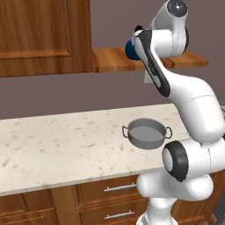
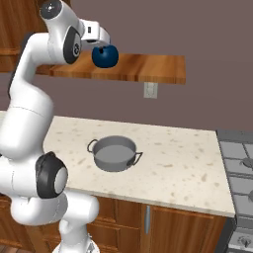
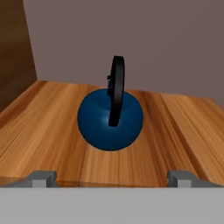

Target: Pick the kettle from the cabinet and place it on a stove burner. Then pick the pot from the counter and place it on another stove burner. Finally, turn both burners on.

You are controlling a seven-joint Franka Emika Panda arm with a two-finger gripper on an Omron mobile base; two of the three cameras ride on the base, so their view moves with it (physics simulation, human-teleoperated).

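Fingers [image 3: 43,178] spread wide, nothing between them yet, lined up w/ the small round glossy dark-blue kettle [image 3: 110,120] just ahead. The gripper [image 2: 101,38] is level w/ the flat open shelf board of the brown wood wall cabinet [image 2: 148,69], where the kettle stands upright, its tall black arched handle [image 3: 116,89] edge-on to the hand, so the arch sits roughly centred betw. the two tips.

To do this well, I'd say: go straight fwd, keep the handle centred, close on the arch near its top rather than on the slick round body, which would prob. squirt out. Check the tips clear the shelf wood on approach. Lift straight up before pulling back, so the base doesn't drag on the board.

Further out, the wide shallow grey metal pot [image 1: 146,132] w/ loop handles waits on the beige speckled stone bench [image 1: 57,145], well below. Stove burners [image 2: 239,168] at the far right of the bench; nothing on them yet.
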